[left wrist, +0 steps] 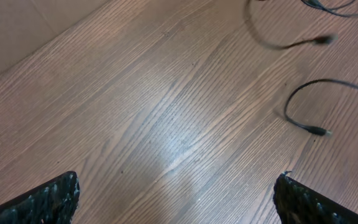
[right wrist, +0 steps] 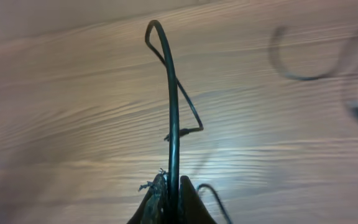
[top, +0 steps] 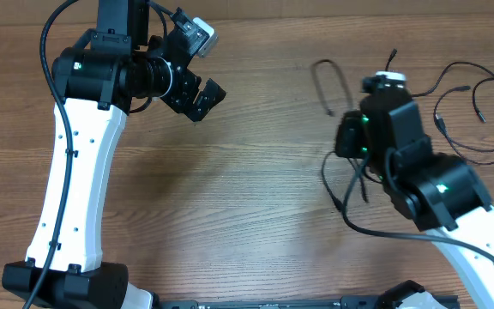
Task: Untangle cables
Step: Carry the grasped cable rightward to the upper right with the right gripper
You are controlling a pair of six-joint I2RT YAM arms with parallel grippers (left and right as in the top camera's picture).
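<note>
Your right gripper (right wrist: 171, 198) is clamped on one black cable (right wrist: 173, 106), which runs straight out from the fingertips and folds back in a narrow loop above the wood-grain table (top: 247, 206). Your left gripper (left wrist: 176, 199) hangs wide open with nothing in it, well apart over the table's other side. The other cables (top: 477, 101) lie as loose wavy strands near the right gripper, on its far side from the left one.
</note>
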